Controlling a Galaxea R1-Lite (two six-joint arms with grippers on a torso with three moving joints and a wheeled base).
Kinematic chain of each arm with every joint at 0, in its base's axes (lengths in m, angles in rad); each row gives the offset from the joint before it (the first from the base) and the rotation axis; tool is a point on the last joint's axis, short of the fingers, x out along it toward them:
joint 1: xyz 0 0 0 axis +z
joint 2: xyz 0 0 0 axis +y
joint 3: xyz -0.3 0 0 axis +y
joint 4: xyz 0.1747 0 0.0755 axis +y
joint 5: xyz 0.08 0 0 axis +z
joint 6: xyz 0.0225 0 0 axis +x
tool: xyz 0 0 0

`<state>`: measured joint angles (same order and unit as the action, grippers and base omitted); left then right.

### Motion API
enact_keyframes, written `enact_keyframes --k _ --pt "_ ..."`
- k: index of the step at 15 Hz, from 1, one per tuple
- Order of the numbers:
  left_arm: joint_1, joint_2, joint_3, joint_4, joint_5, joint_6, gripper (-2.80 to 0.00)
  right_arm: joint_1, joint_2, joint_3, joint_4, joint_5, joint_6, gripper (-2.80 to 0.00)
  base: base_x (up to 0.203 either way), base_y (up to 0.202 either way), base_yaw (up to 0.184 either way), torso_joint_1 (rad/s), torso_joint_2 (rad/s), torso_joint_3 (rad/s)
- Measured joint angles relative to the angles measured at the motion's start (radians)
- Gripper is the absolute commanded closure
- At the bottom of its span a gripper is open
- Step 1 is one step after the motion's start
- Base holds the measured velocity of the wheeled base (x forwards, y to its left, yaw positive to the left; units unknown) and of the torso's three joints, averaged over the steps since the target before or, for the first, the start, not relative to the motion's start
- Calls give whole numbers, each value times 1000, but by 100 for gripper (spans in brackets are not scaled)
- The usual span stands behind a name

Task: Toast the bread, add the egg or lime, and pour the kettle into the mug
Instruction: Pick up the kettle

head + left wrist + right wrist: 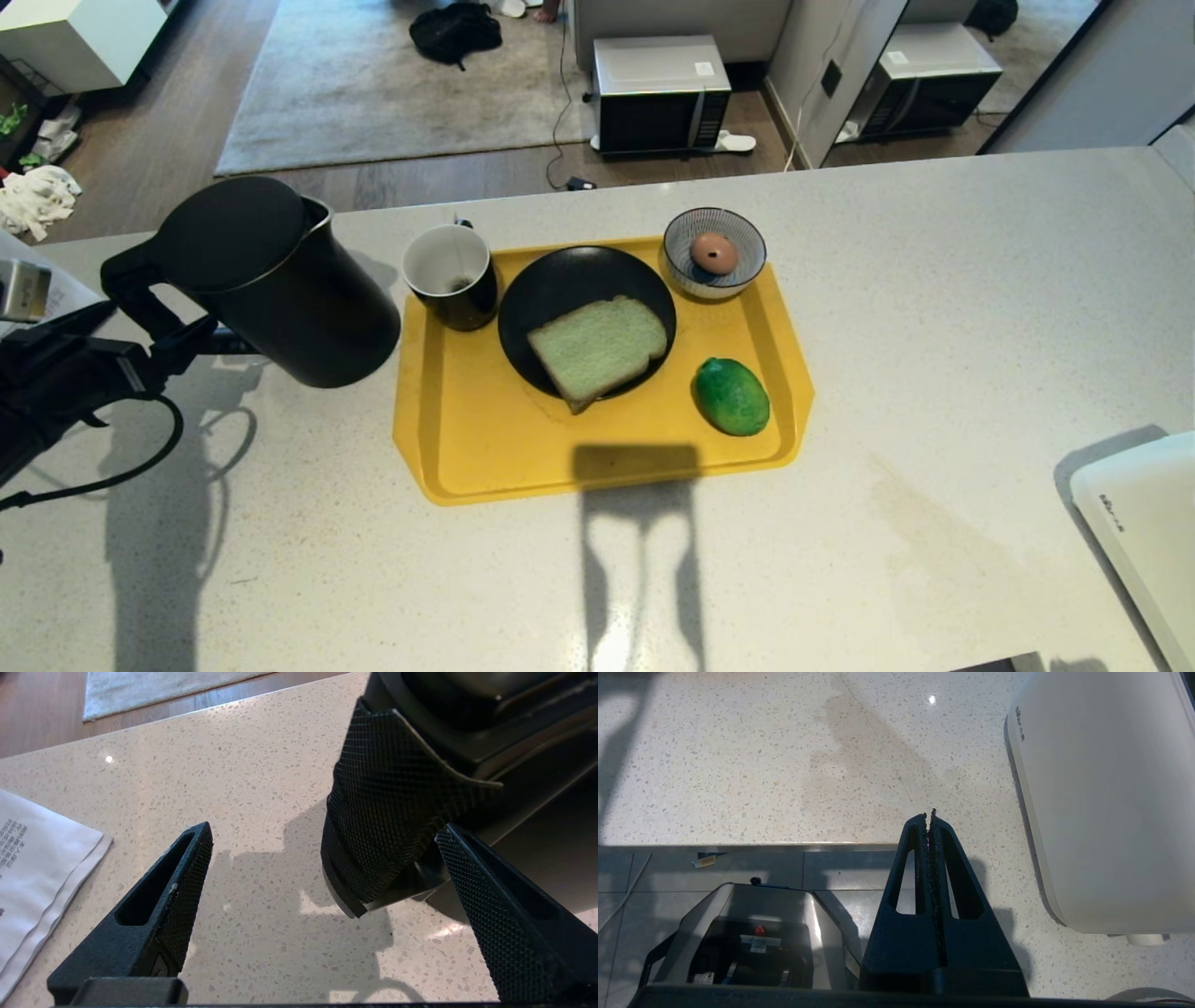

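The black kettle (280, 280) stands on the counter left of the yellow tray (485, 439). My left gripper (324, 830) is open at its textured loop handle (387, 812); the handle sits between the fingers, close to one finger (490, 905) and clear of the other. In the head view this gripper (196, 336) reaches in from the left. On the tray are the mug (453, 275), the bread (597, 347) on a black plate (560, 280), the lime (732, 396) and a brown egg (714, 252) in a striped bowl (747, 257). My right gripper (930, 814) is shut and empty over the counter's near edge.
A white appliance (1139, 523) sits at the counter's near right corner, beside the right gripper. A printed paper sheet (37, 872) lies on the counter left of the kettle. Beyond the counter's far edge a microwave (661, 93) stands on the floor.
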<state>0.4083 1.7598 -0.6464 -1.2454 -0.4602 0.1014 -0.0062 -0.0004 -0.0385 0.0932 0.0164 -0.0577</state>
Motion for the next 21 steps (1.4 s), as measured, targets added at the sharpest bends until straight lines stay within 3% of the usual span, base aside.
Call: enact_keyframes --k 21 --pt "-3 48 -117 -2 6 0 -280 0 0 0 0 0 0 0 0 0 0 0 0 0"
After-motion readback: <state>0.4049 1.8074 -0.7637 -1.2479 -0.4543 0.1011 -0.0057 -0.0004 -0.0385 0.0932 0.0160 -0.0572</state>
